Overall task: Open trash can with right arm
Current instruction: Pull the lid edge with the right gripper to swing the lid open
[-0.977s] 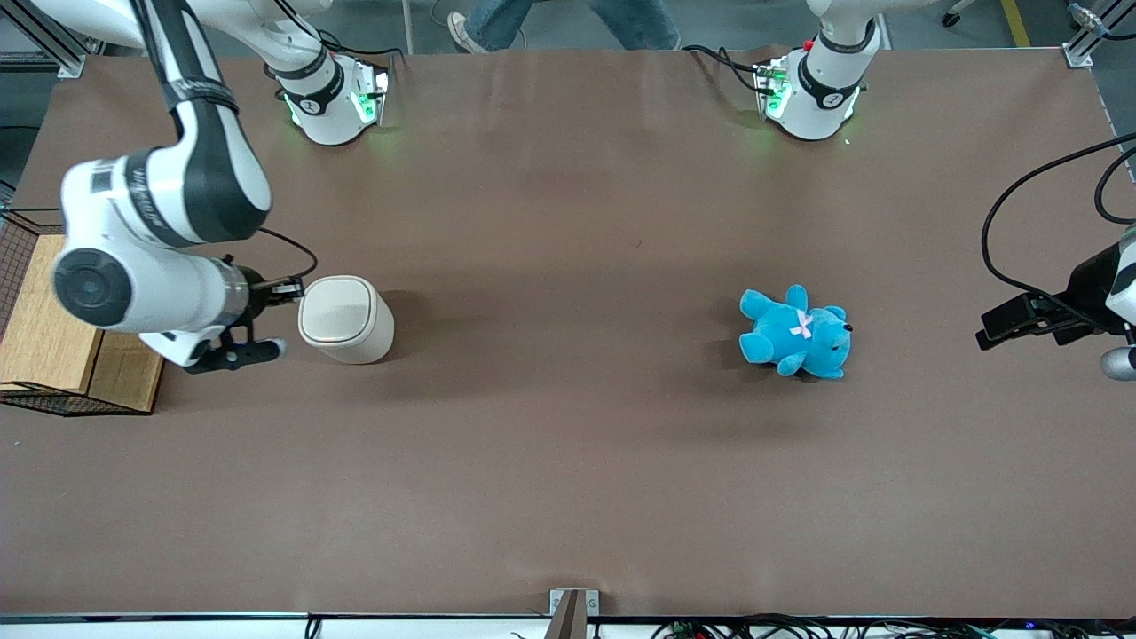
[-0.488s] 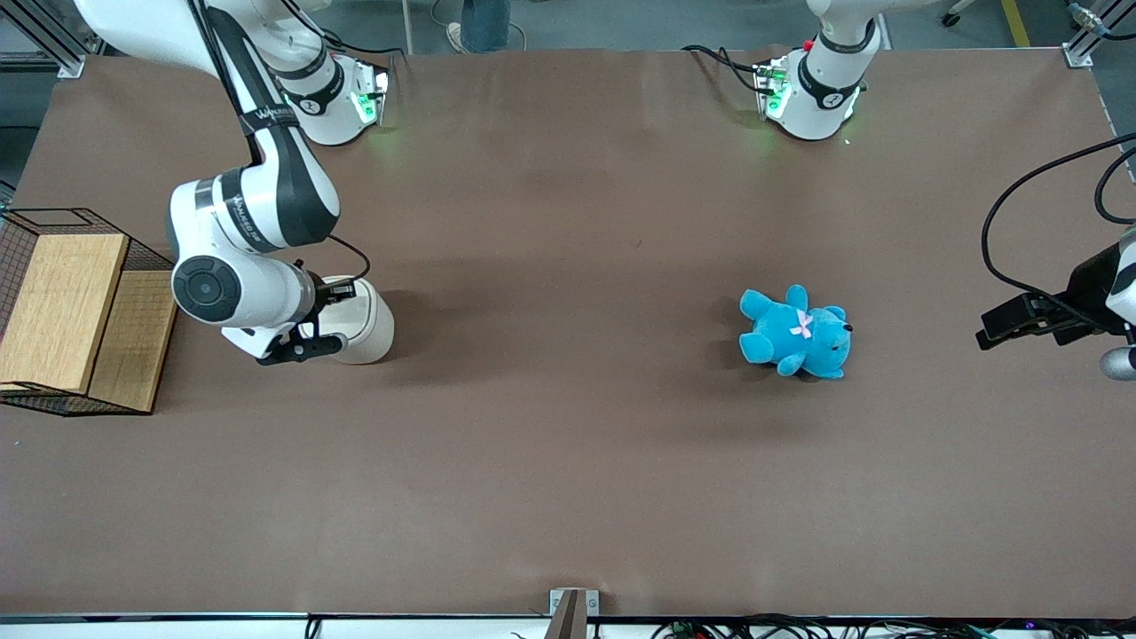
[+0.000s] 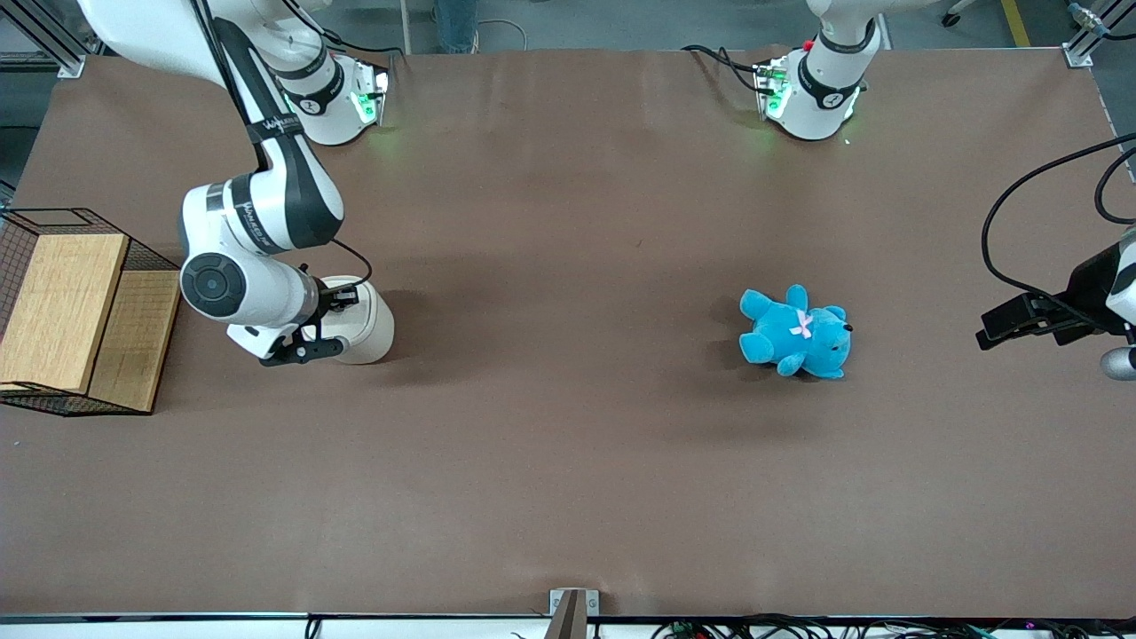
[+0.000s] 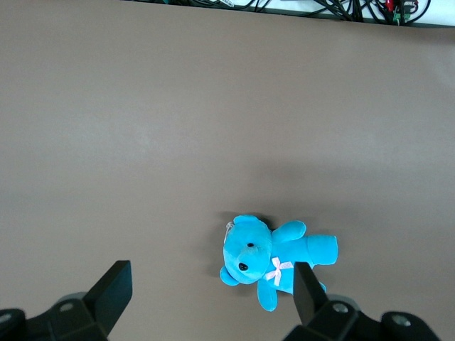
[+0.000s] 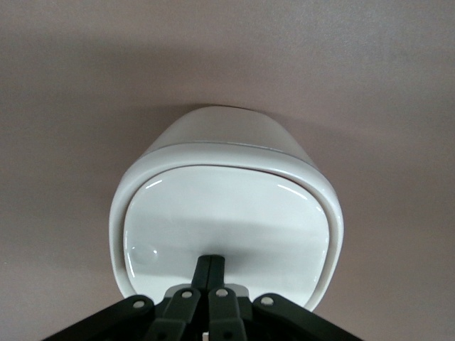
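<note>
Wooden blocks fill the black wire basket (image 3: 71, 311) at the working arm's end of the brown table (image 3: 568, 461); the small cream-white plastic trash can (image 3: 366, 327) stands just beside that basket, lid down. Directly above the can, the right arm (image 3: 253, 231) holds its black two-finger gripper (image 5: 211, 264), fingers pressed together with nothing between them, tips at the glossy lid's (image 5: 227, 213) edge. Likely light, smooth and tippy, the can wants a gentle press at the lid's rim. Toward the parked arm's end lies a blue teddy bear (image 3: 796, 335).
</note>
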